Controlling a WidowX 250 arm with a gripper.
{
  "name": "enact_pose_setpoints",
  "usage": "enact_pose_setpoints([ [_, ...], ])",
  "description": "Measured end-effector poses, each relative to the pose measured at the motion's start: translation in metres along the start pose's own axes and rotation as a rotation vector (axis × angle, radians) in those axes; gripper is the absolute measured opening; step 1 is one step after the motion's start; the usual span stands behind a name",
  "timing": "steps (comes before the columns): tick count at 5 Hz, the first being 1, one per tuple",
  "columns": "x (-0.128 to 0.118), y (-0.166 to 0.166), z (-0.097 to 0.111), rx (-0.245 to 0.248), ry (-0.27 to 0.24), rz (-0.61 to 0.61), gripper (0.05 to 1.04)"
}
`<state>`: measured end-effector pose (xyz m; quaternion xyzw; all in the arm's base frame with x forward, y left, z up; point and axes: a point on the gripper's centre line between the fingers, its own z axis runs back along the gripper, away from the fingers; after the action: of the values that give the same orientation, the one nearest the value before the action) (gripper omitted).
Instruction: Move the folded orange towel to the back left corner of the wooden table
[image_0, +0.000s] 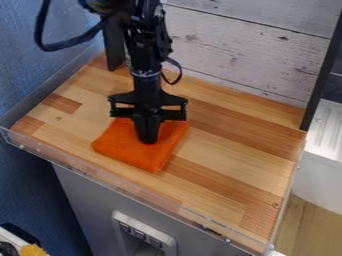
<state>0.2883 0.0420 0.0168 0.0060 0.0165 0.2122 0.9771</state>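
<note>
On the left half of the wooden counter, you find the orange cloth lying flat beneath the upright gripper, whose fingers are narrowed together over the cloth's middle, before the whitish plank wall.

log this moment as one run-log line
gripper: fingers together, pointing down at orange cloth | cloth: lying on wooden tabletop | grasp: cannot tell

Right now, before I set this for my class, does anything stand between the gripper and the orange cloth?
Nothing visible does. The gripper points down over the orange cloth, its tips at or just above the fabric, with no other object between them.
</note>
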Motion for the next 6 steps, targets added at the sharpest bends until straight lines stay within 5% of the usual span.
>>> enact_pose_setpoints([
  [2,0.017,-0.006,-0.006,-0.034,-0.023,-0.049,0.062],
  [6,0.097,0.031,-0.005,-0.038,-0.047,-0.312,0.062],
])
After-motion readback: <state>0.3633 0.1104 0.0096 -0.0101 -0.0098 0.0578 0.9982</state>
